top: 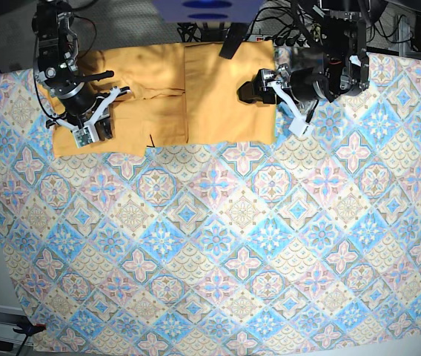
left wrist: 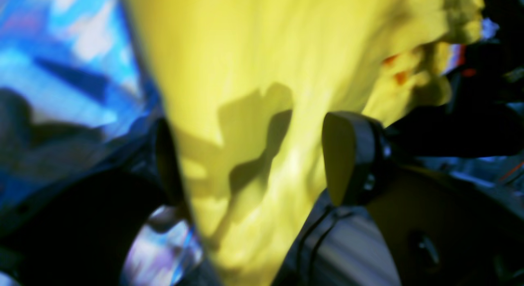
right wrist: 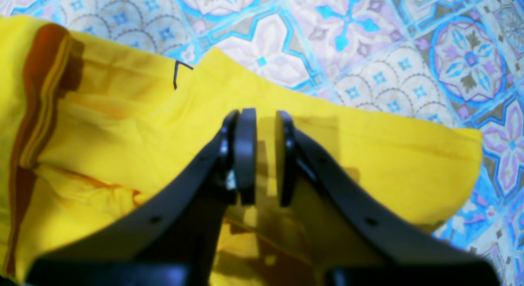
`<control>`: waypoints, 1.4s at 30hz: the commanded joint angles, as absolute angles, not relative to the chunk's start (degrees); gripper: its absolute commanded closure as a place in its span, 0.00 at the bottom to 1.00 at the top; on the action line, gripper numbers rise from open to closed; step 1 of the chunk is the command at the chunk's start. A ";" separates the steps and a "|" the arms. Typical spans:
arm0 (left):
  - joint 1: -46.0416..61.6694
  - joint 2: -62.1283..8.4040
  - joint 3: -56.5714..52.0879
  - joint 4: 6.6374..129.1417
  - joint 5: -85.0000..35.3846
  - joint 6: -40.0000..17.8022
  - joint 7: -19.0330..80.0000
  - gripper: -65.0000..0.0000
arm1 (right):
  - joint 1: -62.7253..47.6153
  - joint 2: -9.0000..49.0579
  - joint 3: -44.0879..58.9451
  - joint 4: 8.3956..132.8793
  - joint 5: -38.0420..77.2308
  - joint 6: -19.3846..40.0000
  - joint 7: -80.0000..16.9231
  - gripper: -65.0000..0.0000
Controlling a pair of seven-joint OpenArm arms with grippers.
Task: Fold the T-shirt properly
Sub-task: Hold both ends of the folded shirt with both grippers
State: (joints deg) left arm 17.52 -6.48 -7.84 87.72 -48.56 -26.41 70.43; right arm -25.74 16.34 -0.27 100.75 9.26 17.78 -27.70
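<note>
- The T-shirt is soft, matte yellow-orange cloth lying at the far edge of the table, spread wide with one panel folded over the middle so a straight vertical edge runs down it.
- Under it lies the tablecloth, a flat printed sheet of blue, pink and cream tiles with flower and circle motifs, covering the whole table.
- In the right wrist view the cloth shows shallow creases, a darker orange band along one edge, and a straight hem running diagonally across the tile pattern.
- The right gripper, of smooth black plastic with flat oval pads, hangs over the shirt's sleeve end; its jaws are nearly together with a narrow gap, and nothing sits between them. Whether the tips touch the cloth cannot be told.
- The left gripper stands wide open at the shirt's opposite end, its rounded dark fingers spread to either side of a strip of yellow fabric. That view is blurred, so contact with the cloth is unclear.
- Dark shadows of the fingers fall across the fabric between them.
</note>
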 commanded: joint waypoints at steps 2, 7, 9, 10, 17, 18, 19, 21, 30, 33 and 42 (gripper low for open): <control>16.92 -6.02 -8.04 86.11 -49.27 -26.68 70.20 0.27 | -25.63 17.01 0.04 101.67 9.45 17.71 -26.42 0.87; 16.84 -6.02 -8.04 85.14 -49.36 -26.68 70.11 0.27 | -25.63 17.01 0.22 101.67 9.45 17.71 -26.42 0.87; 16.84 -5.93 -8.04 85.14 -49.36 -26.68 70.11 0.27 | -25.63 17.01 0.13 101.67 9.45 17.71 -26.42 0.87; 16.75 -5.93 -8.04 85.14 -49.36 -26.68 70.11 0.28 | -25.63 17.01 0.04 101.67 9.45 17.71 -26.42 0.87; 15.16 -5.93 -7.96 85.05 -49.54 -26.68 70.11 0.83 | -25.63 17.01 0.04 101.67 9.45 17.71 -26.42 0.87; 14.99 -5.93 -7.96 85.05 -49.54 -26.68 70.11 0.90 | -25.63 17.01 0.13 101.67 9.45 17.71 -26.42 0.87; 14.81 -5.93 -8.04 85.05 -49.54 -26.68 70.11 0.96 | -25.63 17.01 0.22 101.67 9.45 17.71 -26.42 0.87; 14.55 -5.93 -8.22 85.41 -49.63 -26.68 70.11 1.00 | -25.63 17.01 0.40 101.67 9.45 17.71 -26.42 0.87; 11.91 -6.11 -13.76 85.49 -52.79 -26.68 70.37 1.00 | -25.63 17.01 0.57 101.76 9.45 17.71 -26.42 0.87; 11.56 -6.46 -15.69 85.49 -52.79 -26.68 70.46 1.00 | -25.63 17.01 2.07 101.85 9.45 17.71 -26.33 0.87; 11.56 -9.45 -17.98 85.49 -52.88 -26.68 70.20 1.00 | -25.71 17.01 8.57 101.23 9.45 17.71 -26.77 0.87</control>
